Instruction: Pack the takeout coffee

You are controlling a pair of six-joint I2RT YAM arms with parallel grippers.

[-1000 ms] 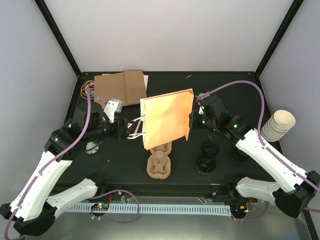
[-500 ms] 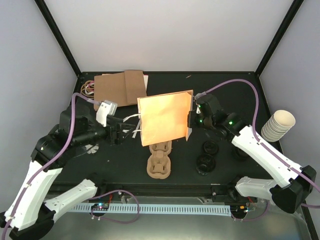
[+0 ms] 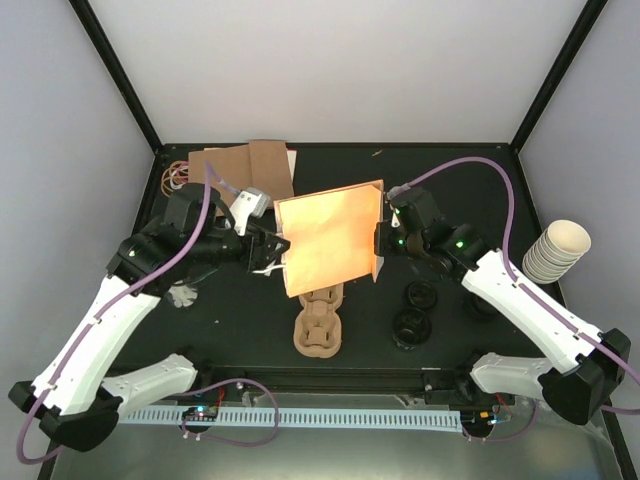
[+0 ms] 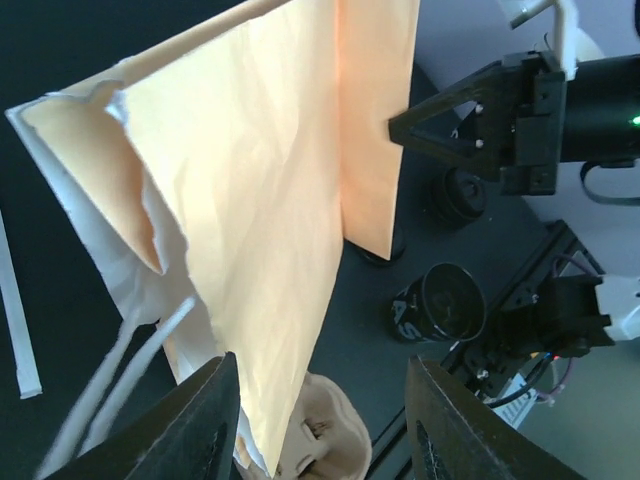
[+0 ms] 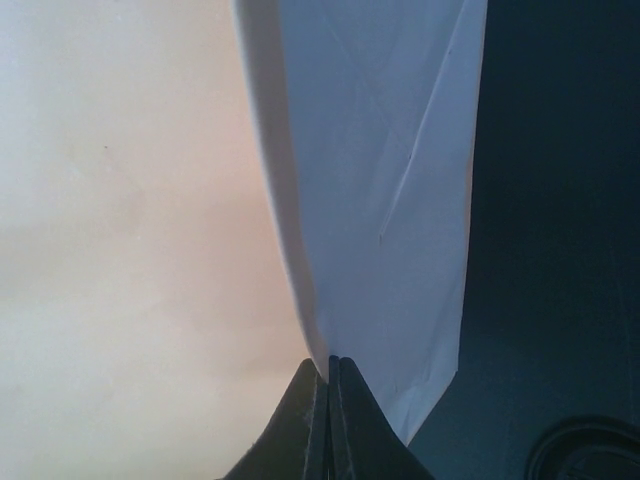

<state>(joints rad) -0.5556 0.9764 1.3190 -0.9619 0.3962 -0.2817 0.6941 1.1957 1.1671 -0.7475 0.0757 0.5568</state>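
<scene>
An orange paper bag (image 3: pixel 330 240) hangs upright over the middle of the table. My right gripper (image 3: pixel 381 240) is shut on its right edge, the closed fingertips (image 5: pixel 330 375) pinching the paper fold (image 5: pixel 380 200). My left gripper (image 3: pixel 274 250) stands open at the bag's left side by the white handles. In the left wrist view the bag's sheet (image 4: pixel 260 200) hangs between the spread jaws, close to the left finger (image 4: pixel 190 420). Two takeout coffee cups with black lids (image 3: pixel 420 295) (image 3: pixel 410 325) stand to the right of the bag. They show again as cups (image 4: pixel 445 305) (image 4: pixel 462 192).
A brown pulp cup tray (image 3: pixel 320 325) lies under the bag's lower edge. Flat brown paper bags (image 3: pixel 245 175) lie at the back left beside rubber bands (image 3: pixel 175 175). A stack of cream paper cups (image 3: pixel 558 250) sits at the right edge.
My left arm has swung right, bringing its gripper up to the bag's left edge, and its jaws have narrowed after widening. The bag hangs about as tilted as before in the right gripper.
</scene>
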